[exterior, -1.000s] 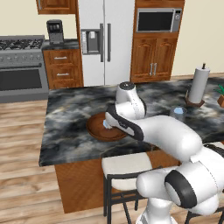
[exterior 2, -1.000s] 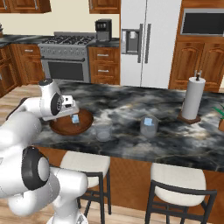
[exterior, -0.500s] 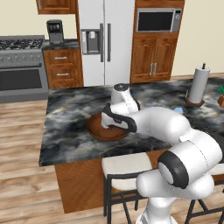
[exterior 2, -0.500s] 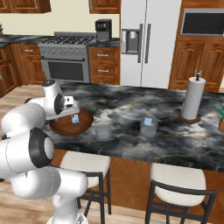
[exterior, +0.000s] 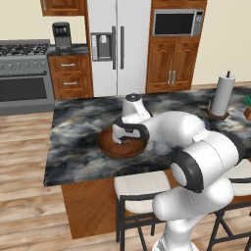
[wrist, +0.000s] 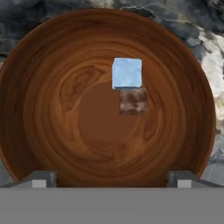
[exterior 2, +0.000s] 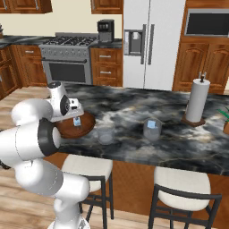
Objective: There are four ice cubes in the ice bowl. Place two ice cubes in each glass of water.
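Gripper (wrist: 112,177) hangs directly over the bowl (wrist: 48,109), jaws spread wide and holding nothing; both fingertips (wrist: 41,178) stand at the near rim in the hand view, well apart from each other. From the left base view the hand (exterior: 128,133) sits low above the bowl (exterior: 109,147) on the near left part of the marble counter (exterior: 78,127).

One ice cube (wrist: 127,73) lies inside the bowl, just off its centre toward the far side in the hand view. A second, brownish square patch (wrist: 133,101) lies touching it on the near side; whether this is another cube or a reflection cannot be told. In the right base view a pale cube (exterior 2: 77,121) shows in the bowl (exterior 2: 87,125), just below the hand (exterior 2: 71,107).

Two glasses stand on the counter to the right of the bowl. The left glass (exterior 2: 106,133) is just beside the bowl's rim. The right glass (exterior 2: 152,129) stands apart from it, farther right, with a pale blue cube (exterior 2: 153,124) showing at its top.

A paper-towel roll (exterior 2: 197,100) stands upright on the far right of the counter. Two stools (exterior 2: 85,169) stand at the near edge of the counter.
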Available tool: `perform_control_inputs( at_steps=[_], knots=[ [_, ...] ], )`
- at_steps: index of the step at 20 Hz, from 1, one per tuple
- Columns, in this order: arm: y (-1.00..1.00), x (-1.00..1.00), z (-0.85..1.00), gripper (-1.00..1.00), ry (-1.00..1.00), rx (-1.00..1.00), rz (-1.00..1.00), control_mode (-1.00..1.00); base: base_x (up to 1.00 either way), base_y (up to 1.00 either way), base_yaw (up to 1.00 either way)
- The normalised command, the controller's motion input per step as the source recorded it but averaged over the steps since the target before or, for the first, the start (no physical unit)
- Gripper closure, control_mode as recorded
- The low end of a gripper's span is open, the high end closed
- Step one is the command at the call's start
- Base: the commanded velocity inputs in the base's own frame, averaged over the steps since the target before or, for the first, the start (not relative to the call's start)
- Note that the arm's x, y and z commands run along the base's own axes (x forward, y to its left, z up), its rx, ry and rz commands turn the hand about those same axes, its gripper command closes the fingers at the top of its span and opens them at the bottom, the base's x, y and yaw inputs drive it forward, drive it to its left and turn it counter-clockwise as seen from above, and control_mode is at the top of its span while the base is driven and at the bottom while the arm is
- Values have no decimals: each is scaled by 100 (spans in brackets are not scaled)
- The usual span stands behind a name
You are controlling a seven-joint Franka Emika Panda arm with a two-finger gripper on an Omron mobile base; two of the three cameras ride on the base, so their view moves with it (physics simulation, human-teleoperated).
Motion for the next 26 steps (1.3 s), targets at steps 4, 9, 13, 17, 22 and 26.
perform_control_inputs(
  at_steps=[4, 9, 13, 17, 22, 26],
  knots=[
    [0, 14, -26, -100, 0, 0, 0, -100, 0, 0, 0],
    [0, 15, -22, -100, 0, 0, 0, -100, 0, 0, 0],
    [0, 21, -21, -100, 0, 0, 0, -100, 0, 0, 0],
    [6, 26, -14, -100, 0, 0, 0, -100, 0, 0, 0],
    [15, 22, -8, -100, 0, 0, 0, -100, 0, 0, 0],
    [9, 22, -11, -100, 0, 0, 0, -100, 0, 0, 0]
  ],
)
